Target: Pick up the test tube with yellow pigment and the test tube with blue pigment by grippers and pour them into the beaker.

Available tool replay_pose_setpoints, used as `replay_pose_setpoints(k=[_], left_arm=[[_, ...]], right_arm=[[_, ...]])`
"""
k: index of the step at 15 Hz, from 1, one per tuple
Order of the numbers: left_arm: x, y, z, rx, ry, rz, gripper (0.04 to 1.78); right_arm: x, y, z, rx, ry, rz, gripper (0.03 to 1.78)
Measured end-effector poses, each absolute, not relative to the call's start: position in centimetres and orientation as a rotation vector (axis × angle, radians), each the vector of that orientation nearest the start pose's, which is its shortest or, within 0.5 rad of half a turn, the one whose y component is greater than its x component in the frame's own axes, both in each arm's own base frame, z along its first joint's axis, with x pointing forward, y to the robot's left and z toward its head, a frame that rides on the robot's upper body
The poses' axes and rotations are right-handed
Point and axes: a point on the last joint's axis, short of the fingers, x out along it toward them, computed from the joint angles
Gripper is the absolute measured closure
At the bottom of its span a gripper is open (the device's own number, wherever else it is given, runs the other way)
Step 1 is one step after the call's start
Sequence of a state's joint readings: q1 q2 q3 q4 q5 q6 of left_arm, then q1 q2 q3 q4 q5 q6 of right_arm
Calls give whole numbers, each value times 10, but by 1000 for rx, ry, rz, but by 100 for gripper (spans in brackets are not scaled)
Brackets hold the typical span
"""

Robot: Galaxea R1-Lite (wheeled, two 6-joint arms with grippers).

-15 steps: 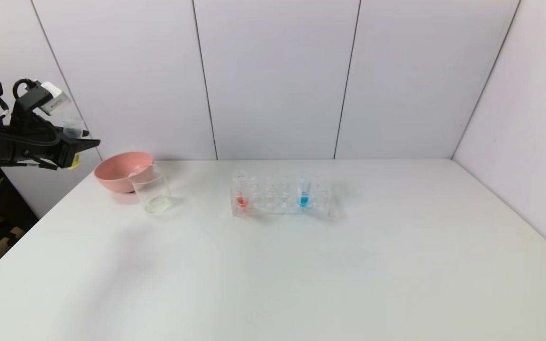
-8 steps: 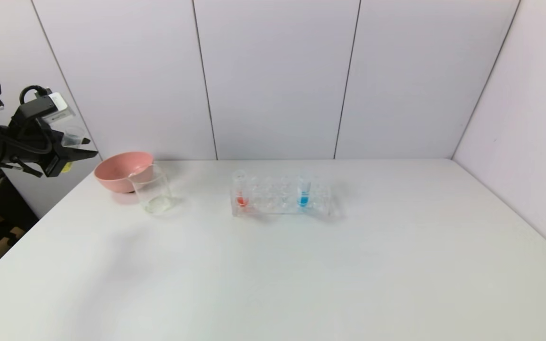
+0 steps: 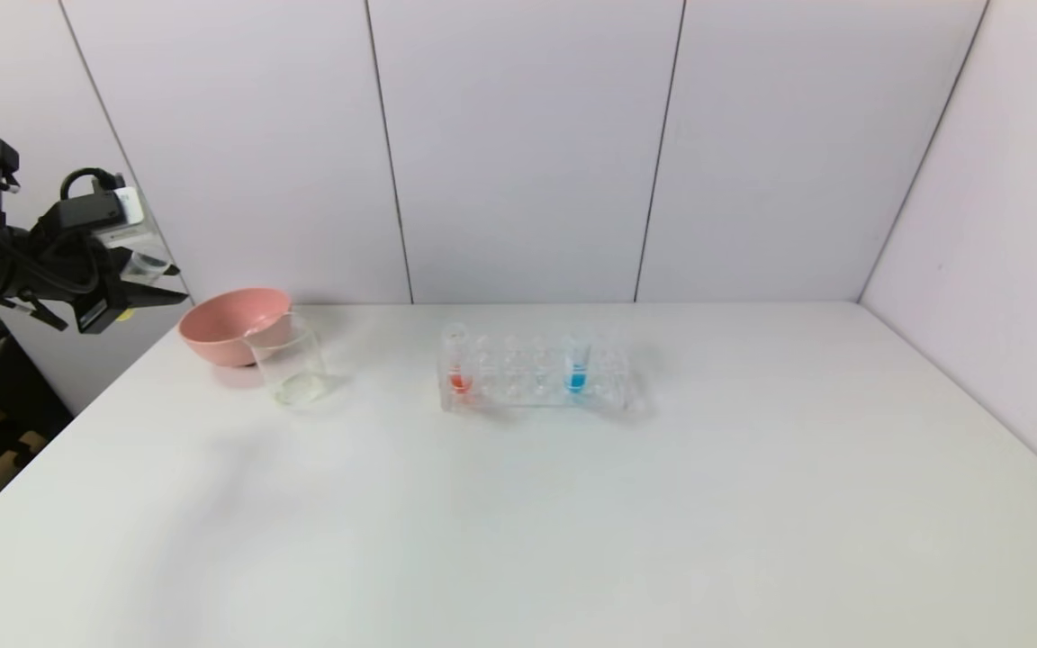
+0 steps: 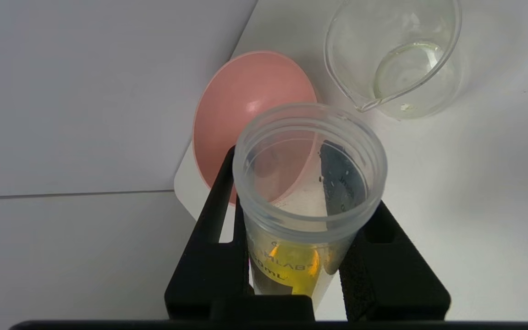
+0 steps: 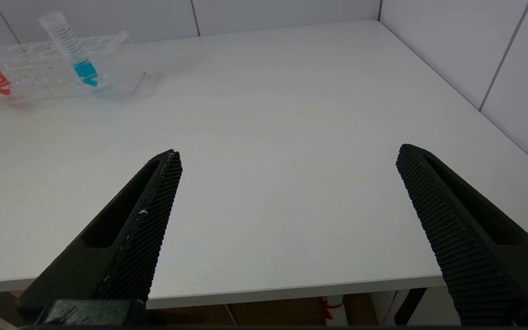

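Nearest, the right pincer (image 5: 287,201) hangs spread wide and empty over the bench (image 3: 572,504) edge. Farther on, the beaker (image 3: 289,364) stands at 10 o'clock, the test tube with blue pigment (image 3: 577,364) upright in the rack (image 3: 532,378) at 12. At 9 o'clock, the left pincer (image 4: 307,256) clamps the test tube with yellow pigment (image 4: 307,197).

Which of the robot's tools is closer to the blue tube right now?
Probably right. The right tool hangs open above the table's near edge, facing the blue tube; the left tool is beyond the pink bowl.
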State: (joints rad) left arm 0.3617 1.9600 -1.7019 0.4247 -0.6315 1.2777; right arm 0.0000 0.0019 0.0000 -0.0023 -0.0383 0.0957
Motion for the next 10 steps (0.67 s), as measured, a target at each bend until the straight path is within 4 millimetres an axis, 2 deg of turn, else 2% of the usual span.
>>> replay_pose_setpoints(k=[10], left_arm=[[383,121,235,1078,389,-742,128]], right_arm=[[-23,-1,76,96,-3,-38,10]])
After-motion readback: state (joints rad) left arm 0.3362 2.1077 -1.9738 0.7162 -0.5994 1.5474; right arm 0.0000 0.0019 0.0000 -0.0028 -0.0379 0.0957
